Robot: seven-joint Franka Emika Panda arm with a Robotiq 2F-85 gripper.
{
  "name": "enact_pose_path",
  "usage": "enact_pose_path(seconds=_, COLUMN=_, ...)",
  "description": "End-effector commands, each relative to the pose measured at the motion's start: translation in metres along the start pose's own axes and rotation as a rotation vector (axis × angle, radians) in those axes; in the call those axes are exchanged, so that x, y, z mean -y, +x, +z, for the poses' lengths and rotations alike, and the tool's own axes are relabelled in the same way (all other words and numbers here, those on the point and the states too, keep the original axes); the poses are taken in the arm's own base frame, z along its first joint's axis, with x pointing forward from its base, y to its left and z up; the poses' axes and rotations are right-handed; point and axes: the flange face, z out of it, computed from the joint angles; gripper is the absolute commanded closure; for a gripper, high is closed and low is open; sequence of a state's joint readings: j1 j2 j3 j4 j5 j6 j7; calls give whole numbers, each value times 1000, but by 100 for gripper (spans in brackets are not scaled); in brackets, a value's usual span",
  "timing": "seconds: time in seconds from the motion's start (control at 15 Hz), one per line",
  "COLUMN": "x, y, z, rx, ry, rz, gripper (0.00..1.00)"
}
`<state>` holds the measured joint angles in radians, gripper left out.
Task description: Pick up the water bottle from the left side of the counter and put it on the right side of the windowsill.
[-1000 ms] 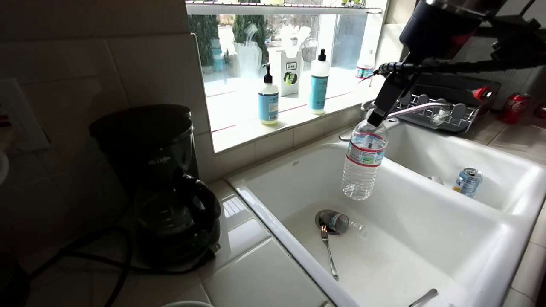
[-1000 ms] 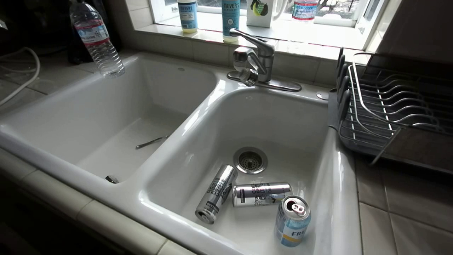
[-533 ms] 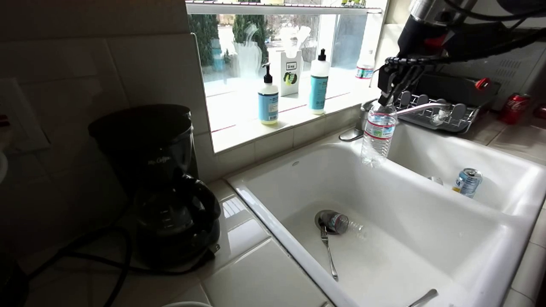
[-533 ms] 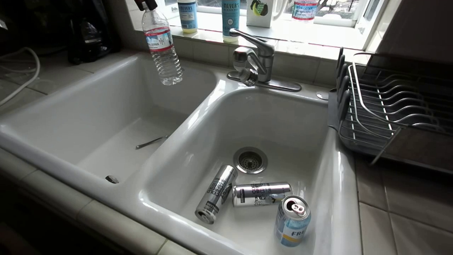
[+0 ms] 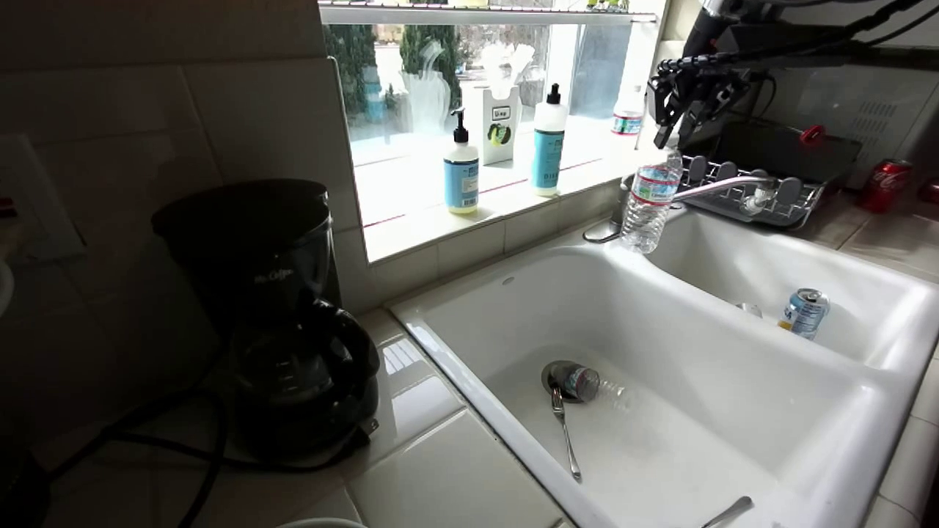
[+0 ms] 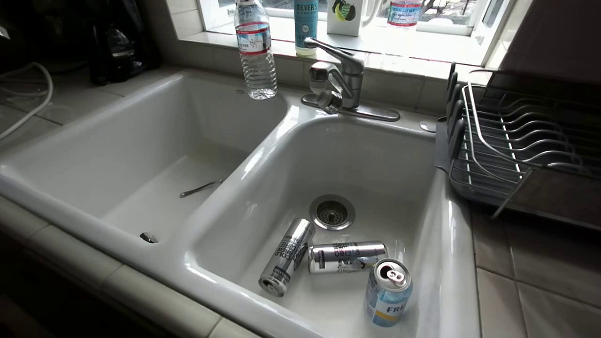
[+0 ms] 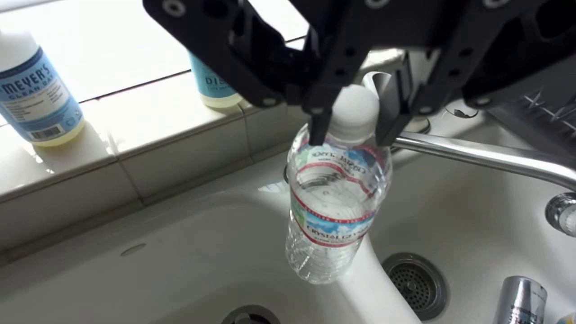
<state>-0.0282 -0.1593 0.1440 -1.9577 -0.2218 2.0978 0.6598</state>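
While the gripper [image 7: 352, 128] is closed on the water bottle [image 5: 651, 194] at its capped neck, the bottle hangs slightly tilted beside the faucet [image 6: 354, 82] — touching the sink [image 6: 173, 264] or not, can't tell from here. Windowsill [image 6: 436, 49] behind the faucet: two soap bottles [image 5: 461, 180], carton [image 6: 343, 24], another labelled bottle [image 6: 404, 14]. Basin [image 6: 366, 145] under the faucet spout [image 7: 495, 155]: three cans [image 6: 347, 257]. Other basin [image 5: 455, 308] — fork [image 5: 563, 433], second utensil [image 6: 201, 188].
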Motion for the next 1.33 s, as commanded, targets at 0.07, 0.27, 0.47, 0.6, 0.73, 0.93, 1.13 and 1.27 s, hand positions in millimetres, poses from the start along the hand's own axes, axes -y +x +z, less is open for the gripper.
enact_pose_path(seconds=0.07, x=-20, y=49, z=-37, rx=-48, ry=22, rz=180, gripper=92)
enact_pose_path(seconds=0.27, x=-25, y=44, z=-40, rx=-68, ry=28, rz=149, gripper=69)
enact_pose_path(seconds=0.47, x=-26, y=55, z=-46, rx=-102, ry=37, rz=185, gripper=92)
enact_pose_path(seconds=0.6, x=-34, y=74, z=-64, rx=-129, ry=81, rz=233, gripper=92)
enact_pose_path(seconds=0.73, x=-43, y=91, z=-83, rx=-168, ry=83, rz=269, gripper=92)
enact_pose_path(seconds=0.93, x=-48, y=118, z=-81, rx=-220, ry=33, rz=325, gripper=92)
enact_pose_path(seconds=1.13, x=-36, y=144, z=-50, rx=-146, ry=17, rz=321, gripper=92)
enact_pose_path(seconds=1.27, x=-45, y=131, z=-59, rx=-169, ry=33, rz=306, gripper=69)
